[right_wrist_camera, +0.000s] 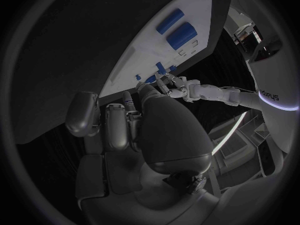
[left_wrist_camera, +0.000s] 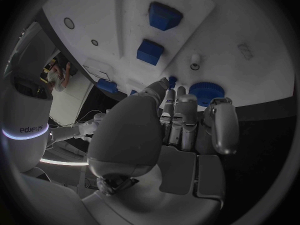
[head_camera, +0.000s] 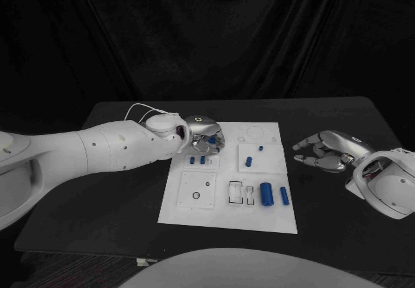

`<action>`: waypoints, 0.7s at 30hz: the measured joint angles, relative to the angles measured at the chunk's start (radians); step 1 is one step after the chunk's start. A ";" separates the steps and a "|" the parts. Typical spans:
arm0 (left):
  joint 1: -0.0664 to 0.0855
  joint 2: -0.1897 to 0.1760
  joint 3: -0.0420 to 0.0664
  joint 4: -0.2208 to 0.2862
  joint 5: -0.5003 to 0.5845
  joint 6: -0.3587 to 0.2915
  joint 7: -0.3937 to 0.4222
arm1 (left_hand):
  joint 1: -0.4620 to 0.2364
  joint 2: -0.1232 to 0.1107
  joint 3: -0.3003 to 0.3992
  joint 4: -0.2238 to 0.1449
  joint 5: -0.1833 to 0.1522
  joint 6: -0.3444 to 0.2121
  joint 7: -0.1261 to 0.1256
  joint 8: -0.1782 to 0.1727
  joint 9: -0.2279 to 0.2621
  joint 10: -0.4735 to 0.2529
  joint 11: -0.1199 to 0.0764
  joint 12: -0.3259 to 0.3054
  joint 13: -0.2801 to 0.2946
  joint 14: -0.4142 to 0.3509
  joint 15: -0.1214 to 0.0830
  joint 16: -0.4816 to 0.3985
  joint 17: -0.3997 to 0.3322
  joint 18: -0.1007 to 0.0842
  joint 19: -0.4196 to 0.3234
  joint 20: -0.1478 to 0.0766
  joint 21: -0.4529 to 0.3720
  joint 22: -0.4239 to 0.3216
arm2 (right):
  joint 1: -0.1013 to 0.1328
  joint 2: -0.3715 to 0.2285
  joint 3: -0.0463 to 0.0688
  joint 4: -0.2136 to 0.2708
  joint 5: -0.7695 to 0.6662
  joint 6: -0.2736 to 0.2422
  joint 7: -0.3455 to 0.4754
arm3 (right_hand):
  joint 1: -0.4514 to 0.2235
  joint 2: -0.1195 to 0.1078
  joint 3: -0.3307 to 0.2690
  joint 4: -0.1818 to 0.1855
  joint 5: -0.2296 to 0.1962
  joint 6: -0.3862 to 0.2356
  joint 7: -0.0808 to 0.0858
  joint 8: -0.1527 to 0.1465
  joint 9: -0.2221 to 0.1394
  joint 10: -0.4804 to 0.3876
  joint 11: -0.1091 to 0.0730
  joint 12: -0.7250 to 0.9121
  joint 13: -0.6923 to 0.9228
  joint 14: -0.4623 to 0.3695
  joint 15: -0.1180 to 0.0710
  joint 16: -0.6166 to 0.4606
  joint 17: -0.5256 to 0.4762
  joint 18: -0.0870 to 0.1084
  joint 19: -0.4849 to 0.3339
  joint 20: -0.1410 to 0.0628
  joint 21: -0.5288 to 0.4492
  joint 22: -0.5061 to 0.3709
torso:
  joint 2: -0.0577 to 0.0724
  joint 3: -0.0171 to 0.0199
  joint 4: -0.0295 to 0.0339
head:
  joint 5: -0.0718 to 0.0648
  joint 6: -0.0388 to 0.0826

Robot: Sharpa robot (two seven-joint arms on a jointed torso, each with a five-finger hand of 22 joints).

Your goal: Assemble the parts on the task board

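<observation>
The white task board [head_camera: 259, 217] lies in the middle of the black table. My left hand [head_camera: 203, 137] reaches over its far left corner. Its fingertips [left_wrist_camera: 178, 97] point down at a blue gear [left_wrist_camera: 208, 93] near the board's edge, and whether they grip it is hidden. Two small blue parts [head_camera: 197, 160] stand just below that hand, and another blue part [head_camera: 248, 161] stands to their right. A thick blue cylinder [head_camera: 267, 194] and a slimmer one [head_camera: 283, 195] lie near the board's right side. My right hand [head_camera: 328, 151] hovers off the board's right edge, fingers loosely curled and holding nothing.
Two blue blocks [left_wrist_camera: 164, 15] [left_wrist_camera: 150, 51] appear on the board on the near side of my left hand. A square plate with a round hole [head_camera: 197, 189] and rectangular slots [head_camera: 240, 193] sit on the board's near half. Bare black table [head_camera: 113, 210] surrounds the board.
</observation>
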 measured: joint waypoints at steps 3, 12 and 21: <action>-0.003 0.003 0.000 -0.002 0.000 0.000 0.000 | 0.002 -0.002 0.008 -0.008 0.000 0.011 -0.001 0.006 0.000 0.020 -0.005 0.013 0.007 -0.001 -0.001 0.000 -0.005 0.000 0.000 0.000 0.000 0.000 | 0.000 0.000 0.000 0.000 0.000 0.000 0.000 | 0.000 0.000 0.000 0.000 0.000 0.000 0.000 0.000 0.000 0.000 0.000 0.000 0.000 0.000 0.000 0.000 0.000 0.000 0.000 0.000 0.000 0.000 | 0.000 0.0004 0.0002 | 0.000 0.000; -0.010 0.007 0.001 -0.007 0.000 -0.007 0.006 | 0.012 -0.004 0.030 -0.024 0.007 0.042 -0.002 0.029 0.014 0.059 -0.011 0.039 0.025 -0.007 -0.007 0.000 -0.016 0.000 0.000 0.000 0.000 0.000 | 0.000 0.000 0.000 0.001 0.000 0.001 0.000 | 0.000 0.000 0.000 0.000 0.000 0.000 0.000 0.000 0.000 0.000 0.000 0.000 0.000 0.000 0.000 0.000 0.000 0.000 0.000 0.000 0.000 0.000 | 0.000 0.0003 0.0001 | 0.000 0.000; -0.015 0.008 0.002 -0.010 0.000 -0.022 0.012 | 0.039 -0.006 0.066 -0.061 0.025 0.060 0.005 0.052 0.027 0.105 -0.010 0.065 0.034 -0.007 -0.007 0.009 -0.025 0.000 0.009 -0.009 0.022 0.000 | 0.000 0.000 0.000 0.000 0.000 0.002 0.000 | 0.000 0.000 0.000 0.000 0.004 0.000 0.000 0.000 0.000 0.000 0.000 -0.003 0.000 0.000 0.000 0.000 0.000 0.000 0.000 0.000 -0.006 0.000 | 0.000 0.0003 -0.0010 | 0.000 0.000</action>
